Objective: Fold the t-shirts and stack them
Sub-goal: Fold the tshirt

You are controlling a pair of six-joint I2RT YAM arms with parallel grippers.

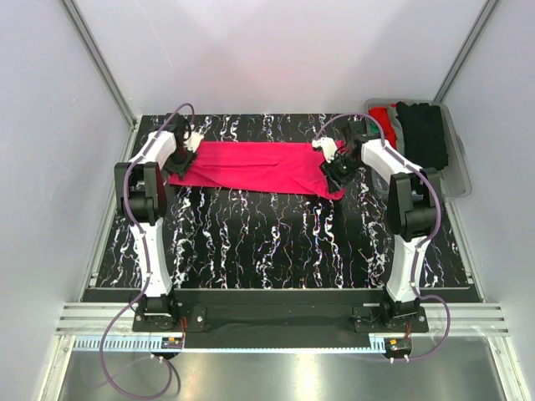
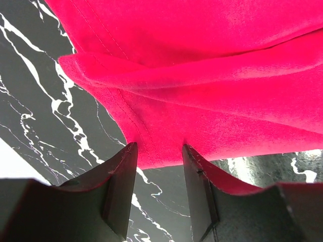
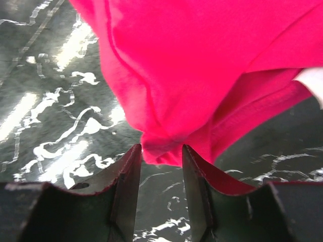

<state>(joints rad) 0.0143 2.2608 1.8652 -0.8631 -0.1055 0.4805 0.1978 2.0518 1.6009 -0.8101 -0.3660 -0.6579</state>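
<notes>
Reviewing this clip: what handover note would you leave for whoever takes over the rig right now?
The left gripper is part open at the left end of the pinkish-red t-shirt.
The right gripper is part open at its right end.
The shirt lies as a long band across the far part of the table, between the two. The red cloth and black cloth sit in the bin at the far right corner.
Done: apparently one lengthwise fold.
Left: finish folding and stack it. No stack is on the table.

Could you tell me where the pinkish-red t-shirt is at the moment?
In the top view the pinkish-red t-shirt lies spread across the far part of the table, its ends at the left gripper and right gripper, left of the bin.
</notes>
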